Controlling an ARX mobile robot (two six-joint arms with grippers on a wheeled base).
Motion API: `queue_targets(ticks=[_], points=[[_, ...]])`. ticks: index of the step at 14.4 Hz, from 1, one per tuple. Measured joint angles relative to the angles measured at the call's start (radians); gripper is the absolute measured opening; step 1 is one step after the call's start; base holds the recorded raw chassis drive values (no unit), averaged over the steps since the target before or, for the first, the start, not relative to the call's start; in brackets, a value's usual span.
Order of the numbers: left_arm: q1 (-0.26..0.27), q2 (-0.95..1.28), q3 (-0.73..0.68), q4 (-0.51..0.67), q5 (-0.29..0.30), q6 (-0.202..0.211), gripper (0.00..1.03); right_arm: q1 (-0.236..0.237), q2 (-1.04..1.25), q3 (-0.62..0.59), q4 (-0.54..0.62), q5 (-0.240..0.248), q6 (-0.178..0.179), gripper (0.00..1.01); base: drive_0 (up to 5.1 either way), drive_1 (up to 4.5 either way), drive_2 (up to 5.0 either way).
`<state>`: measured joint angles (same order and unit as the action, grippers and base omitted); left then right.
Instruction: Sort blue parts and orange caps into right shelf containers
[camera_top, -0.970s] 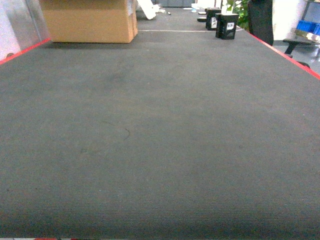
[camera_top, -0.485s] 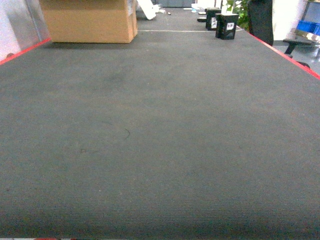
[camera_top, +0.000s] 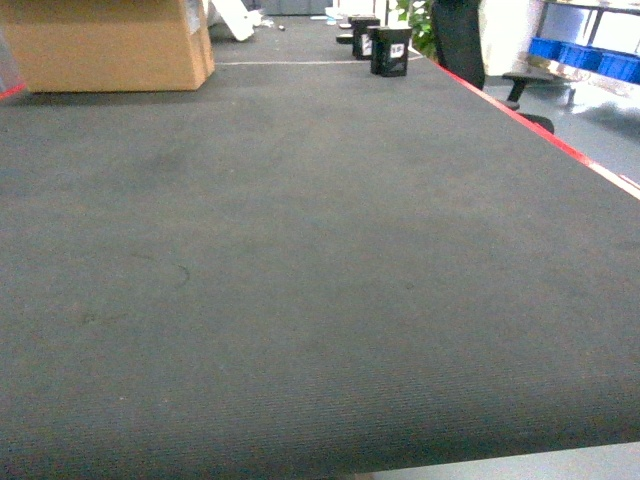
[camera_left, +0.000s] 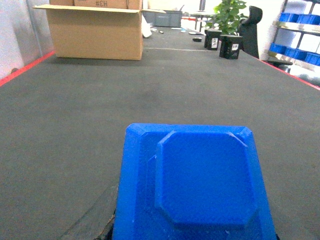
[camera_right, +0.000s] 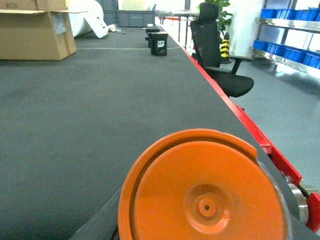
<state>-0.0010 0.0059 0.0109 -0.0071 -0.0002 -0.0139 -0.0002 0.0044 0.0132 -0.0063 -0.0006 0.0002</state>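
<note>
A chunky blue part (camera_left: 192, 187) fills the bottom of the left wrist view, held just above the dark table (camera_left: 100, 100); my left gripper is shut on it, its fingers hidden beneath. An orange cap (camera_right: 205, 192) fills the bottom of the right wrist view, flat face toward the camera, with my right gripper shut on it near the table's right edge. The steel shelf (camera_right: 287, 22) with blue containers (camera_right: 290, 52) stands off to the right, also the containers (camera_top: 590, 55) in the head view. Neither gripper shows in the head view.
A cardboard box (camera_top: 105, 45) sits at the table's far left. Black boxes (camera_top: 390, 50) stand at the far end. A black office chair (camera_right: 220, 55) stands between table and shelf. A red strip (camera_top: 540, 135) marks the table's right edge.
The head view has swung to the right: the cardboard box and black boxes slid left in the picture, and the shelf with blue containers came further into view.
</note>
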Motion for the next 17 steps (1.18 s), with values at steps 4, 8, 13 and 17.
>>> queue_targets(ticks=[4,8,13,17], points=[[0.000,0.000,0.000,0.000,0.000,0.000,0.43,0.000,0.000,0.000,0.000,0.000,0.000,0.46,-1.4,-1.43,-1.4],[0.000,0.000,0.000,0.000,0.000,0.000,0.43,0.000,0.000,0.000,0.000,0.000,0.000,0.45,-1.5,-1.52,-1.5],[0.000,0.000,0.000,0.000,0.000,0.000,0.43,0.000,0.000,0.000,0.000,0.000,0.000,0.45,-1.5,-1.54,-1.5],[0.000,0.000,0.000,0.000,0.000,0.000,0.43,0.000,0.000,0.000,0.000,0.000,0.000,0.45,-1.5,-1.53,-1.5]])
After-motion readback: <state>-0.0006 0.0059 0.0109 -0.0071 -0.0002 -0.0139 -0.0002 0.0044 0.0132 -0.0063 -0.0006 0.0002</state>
